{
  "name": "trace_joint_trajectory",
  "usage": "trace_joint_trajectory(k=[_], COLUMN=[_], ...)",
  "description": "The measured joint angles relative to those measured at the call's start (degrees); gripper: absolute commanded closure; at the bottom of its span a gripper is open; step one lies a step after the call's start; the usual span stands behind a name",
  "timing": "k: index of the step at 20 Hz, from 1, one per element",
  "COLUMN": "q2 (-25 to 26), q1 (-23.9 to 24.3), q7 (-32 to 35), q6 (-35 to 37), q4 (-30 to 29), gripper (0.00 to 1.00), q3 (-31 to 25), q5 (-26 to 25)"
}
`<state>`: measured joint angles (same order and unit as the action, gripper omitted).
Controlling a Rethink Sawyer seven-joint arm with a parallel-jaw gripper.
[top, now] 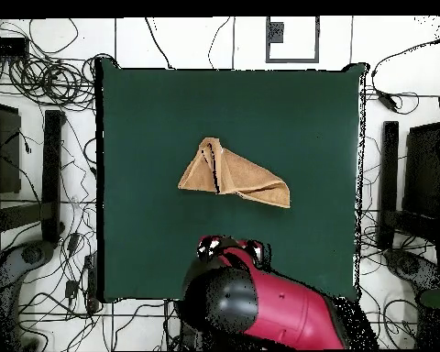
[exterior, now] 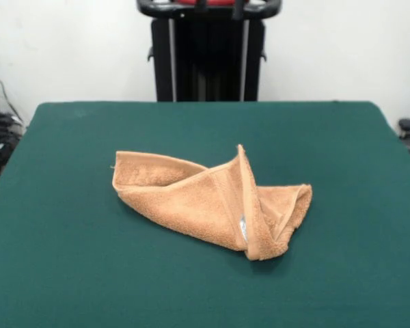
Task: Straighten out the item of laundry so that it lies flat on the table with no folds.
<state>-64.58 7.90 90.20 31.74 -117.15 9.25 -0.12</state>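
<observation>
- Towel [exterior: 205,205], orange-tan, lies crumpled and folded near the middle of the green worktop [exterior: 68,273], one fold standing in a ridge.
- Small white tag [exterior: 243,227] shows on that fold.
- Gripper state: cannot tell.

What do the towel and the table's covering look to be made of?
The towel looks like orange-tan terry cloth: fuzzy looped pile, soft folds, flatter woven band along its edges. The table top looks like dark green felt or similar matte cloth: even, no shine; the exact fabric is unclear.
</observation>
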Motion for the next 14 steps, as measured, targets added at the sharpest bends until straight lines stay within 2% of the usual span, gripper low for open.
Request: trace_joint_trajectory(k=[8,14], q2=[3.5,6.8], q1=[1.6,1.6], q7=[0.0,0.0], q6=[-5.5,-12.4], q4=[2.0,2.2], gripper=[0.0,0.0], q3=[2.6,4.1], q5=[0.0,0.3])
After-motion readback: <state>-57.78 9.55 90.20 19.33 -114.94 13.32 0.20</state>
